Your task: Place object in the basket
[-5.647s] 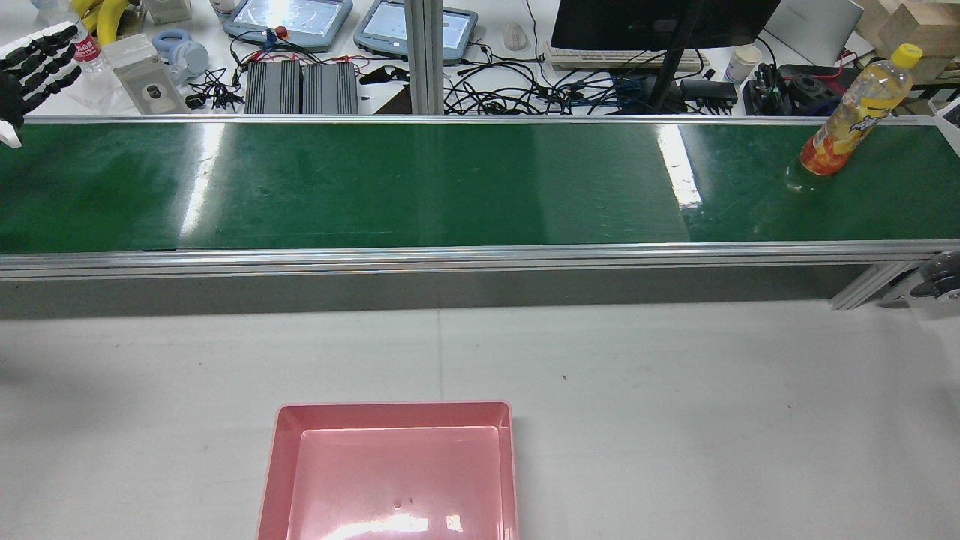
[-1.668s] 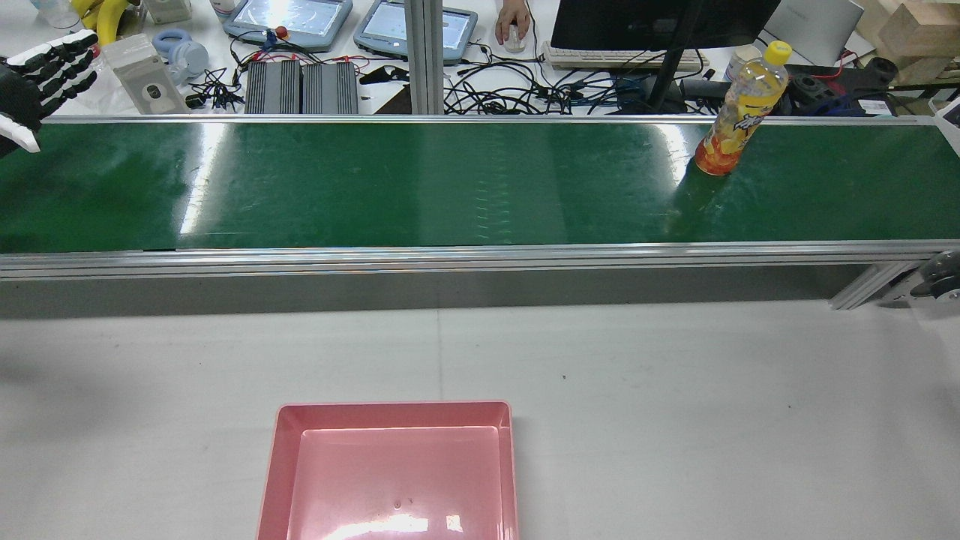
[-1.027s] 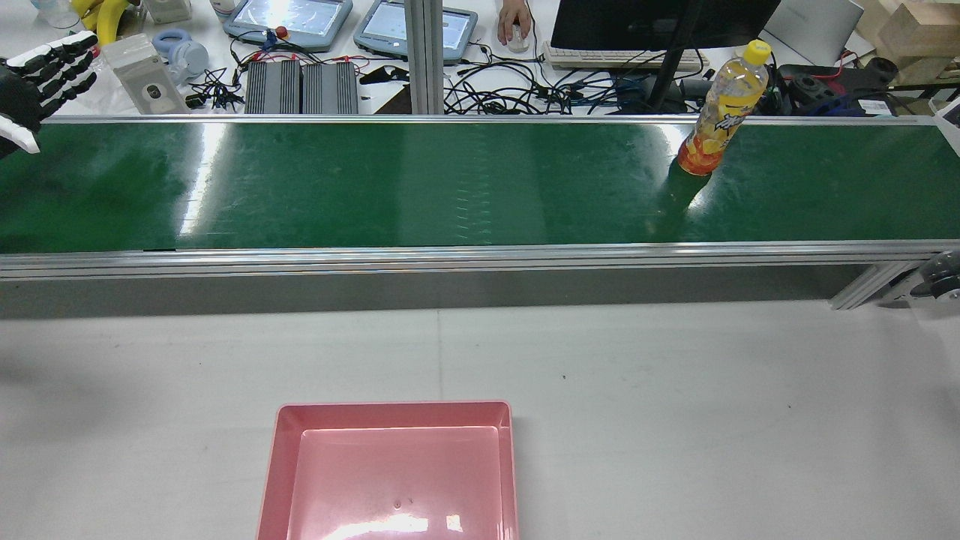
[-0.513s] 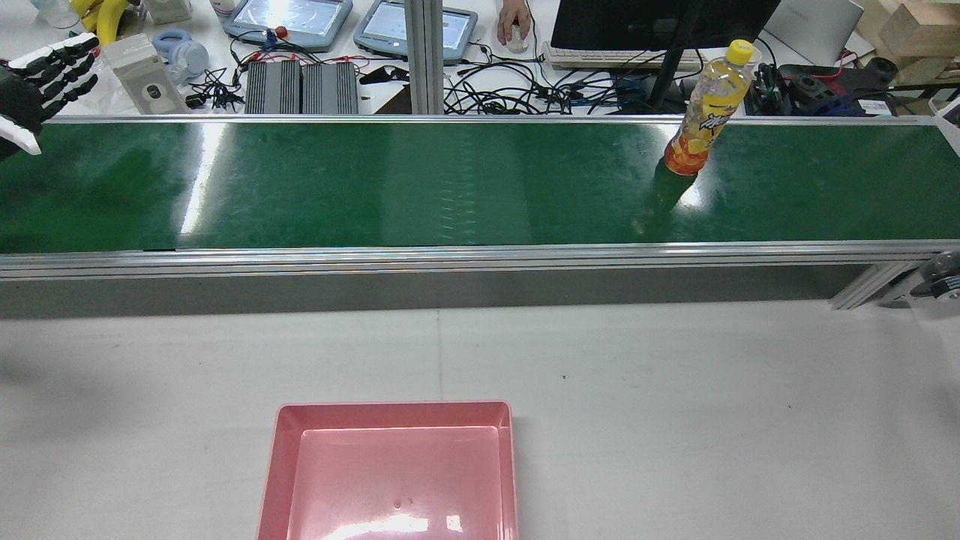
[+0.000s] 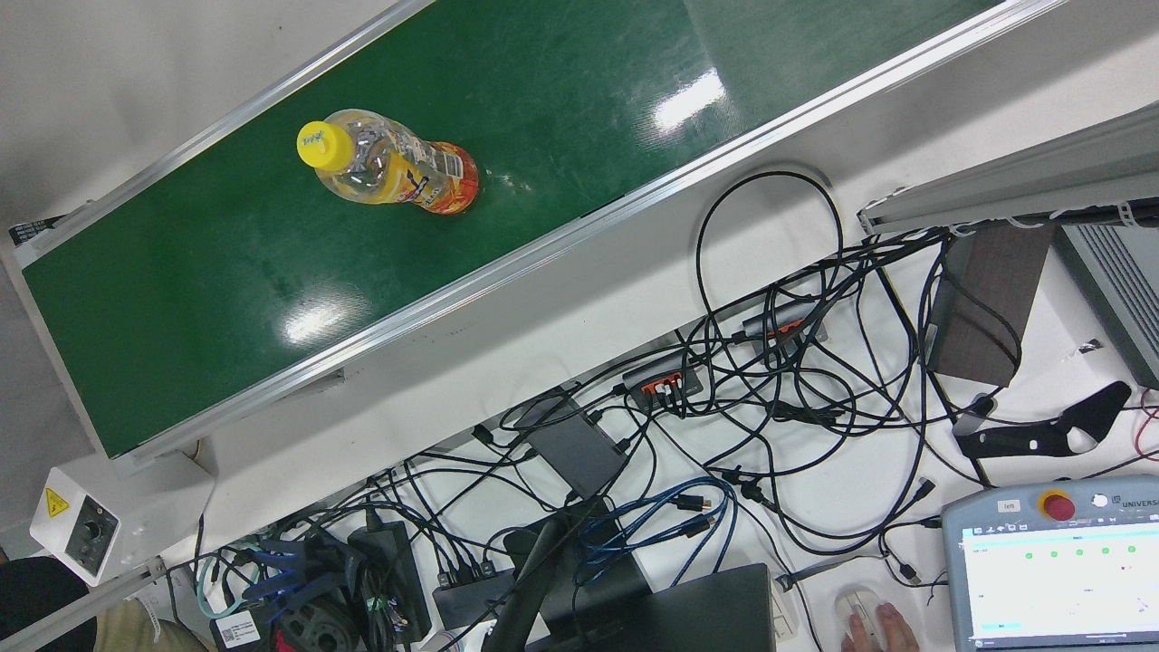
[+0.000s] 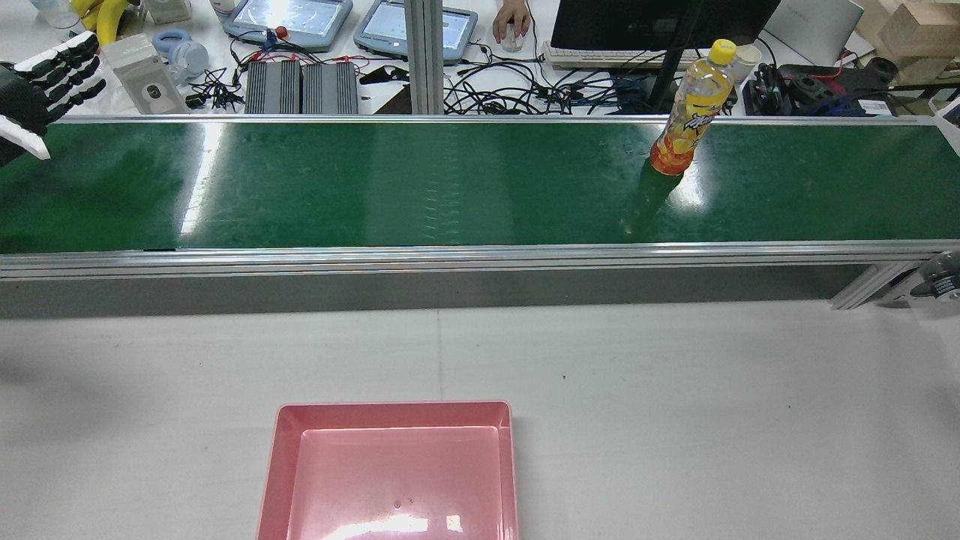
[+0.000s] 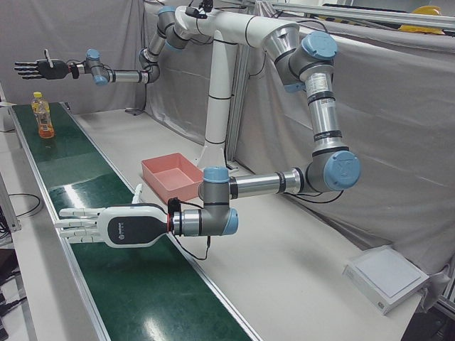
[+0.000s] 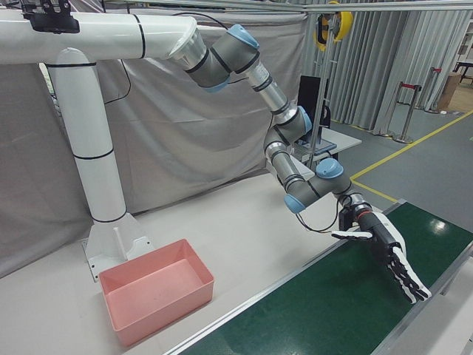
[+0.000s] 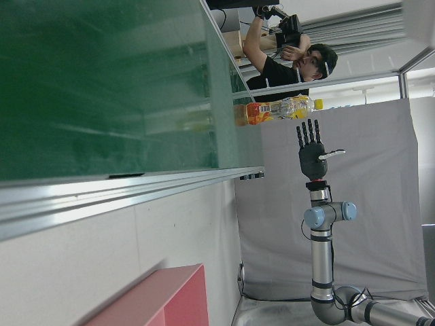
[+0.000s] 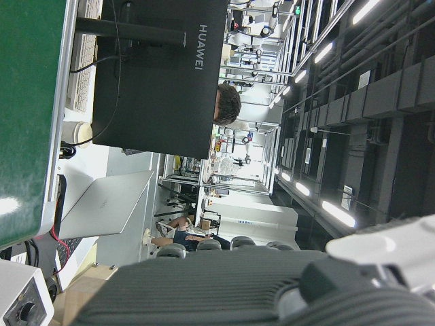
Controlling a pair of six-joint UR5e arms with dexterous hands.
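An orange-drink bottle [image 6: 686,112] with a yellow cap stands upright on the green conveyor belt [image 6: 375,187], right of its middle; it also shows in the front view as the bottle [image 5: 389,172]. My left hand [image 6: 37,82] hovers open over the belt's far left end, fingers spread, far from the bottle. The same left hand [image 8: 384,251] holds nothing. My right hand [image 7: 39,69] is open and raised above the belt's other end, just beyond the bottle [image 7: 44,117]. The pink basket [image 6: 394,406] sits empty on the white table, between the belt and my base.
Behind the belt lies a desk with tangled cables, a monitor, tablets and power bricks. A person's hand [image 6: 512,15] rests on a mouse there. A control box [image 5: 77,525] stands at the belt's end. An aluminium rail [image 6: 450,259] borders the belt on the table side.
The bottle has ridden the belt leftward from its far right end. My left hand has shifted slightly. A person's hand came to the mouse.
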